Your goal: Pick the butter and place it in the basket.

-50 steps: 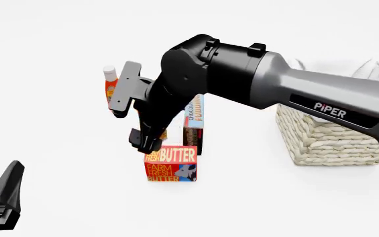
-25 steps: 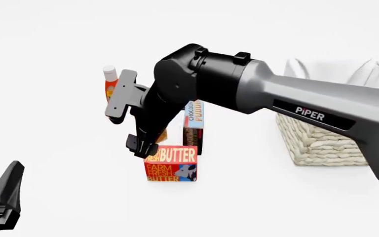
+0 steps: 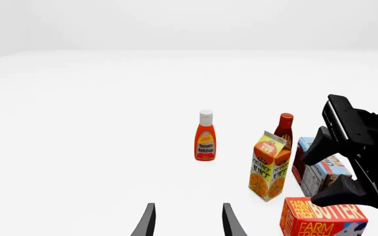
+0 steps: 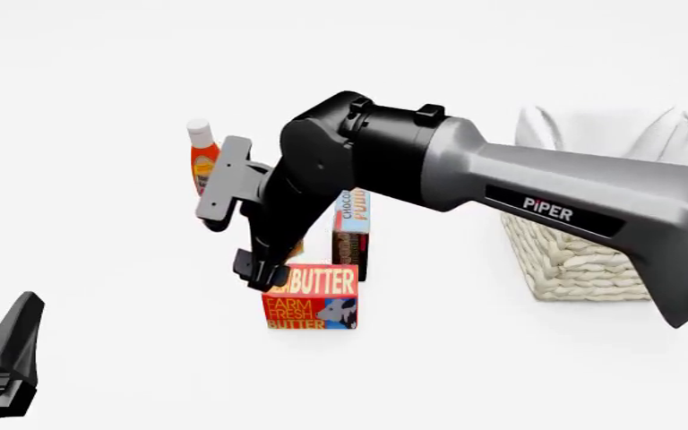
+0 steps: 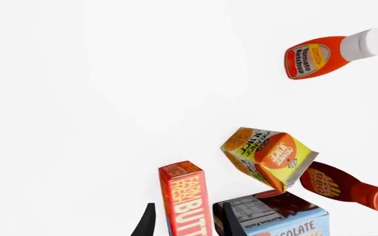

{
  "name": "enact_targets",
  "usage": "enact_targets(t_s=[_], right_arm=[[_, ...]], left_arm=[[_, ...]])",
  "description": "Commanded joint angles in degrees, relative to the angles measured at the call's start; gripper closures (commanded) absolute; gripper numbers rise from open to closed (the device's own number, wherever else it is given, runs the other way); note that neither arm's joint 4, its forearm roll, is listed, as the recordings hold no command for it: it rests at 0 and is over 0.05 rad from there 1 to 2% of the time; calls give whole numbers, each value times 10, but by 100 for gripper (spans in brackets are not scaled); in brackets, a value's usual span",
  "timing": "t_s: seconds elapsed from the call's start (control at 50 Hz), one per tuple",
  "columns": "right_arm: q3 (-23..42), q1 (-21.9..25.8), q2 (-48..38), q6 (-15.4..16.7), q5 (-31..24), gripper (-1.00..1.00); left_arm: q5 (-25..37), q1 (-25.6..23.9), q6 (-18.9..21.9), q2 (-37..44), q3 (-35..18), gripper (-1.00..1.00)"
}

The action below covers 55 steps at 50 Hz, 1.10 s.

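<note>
The right claw (image 4: 262, 271) is spread over the butter (image 4: 309, 297); closing now could snag the pudding box (image 4: 350, 231) touching it.

The left claw (image 3: 187, 222) idles spread.

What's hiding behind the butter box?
Behind the butter stand the pudding box and, mostly hidden by the right gripper, an orange juice carton. A dark sauce bottle too.

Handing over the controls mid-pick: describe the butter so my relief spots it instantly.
Start at the wicker basket on the right and look left to the grocery cluster. The butter is its nearest item, under the right claw. It is the only low red-orange carton; the orange juice and pudding box stand taller.
</note>
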State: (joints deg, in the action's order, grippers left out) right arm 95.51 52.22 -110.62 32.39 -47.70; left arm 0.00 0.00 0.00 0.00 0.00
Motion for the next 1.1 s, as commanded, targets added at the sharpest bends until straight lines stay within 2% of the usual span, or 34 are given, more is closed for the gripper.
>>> enact_targets(t_s=[0.02, 1.1], right_arm=[[1, -5, -3, 3, 1, -100], [10, -4, -25, 3, 5, -100]], left_arm=[[0, 0, 0, 0, 0, -100], [0, 0, 0, 0, 0, -100]])
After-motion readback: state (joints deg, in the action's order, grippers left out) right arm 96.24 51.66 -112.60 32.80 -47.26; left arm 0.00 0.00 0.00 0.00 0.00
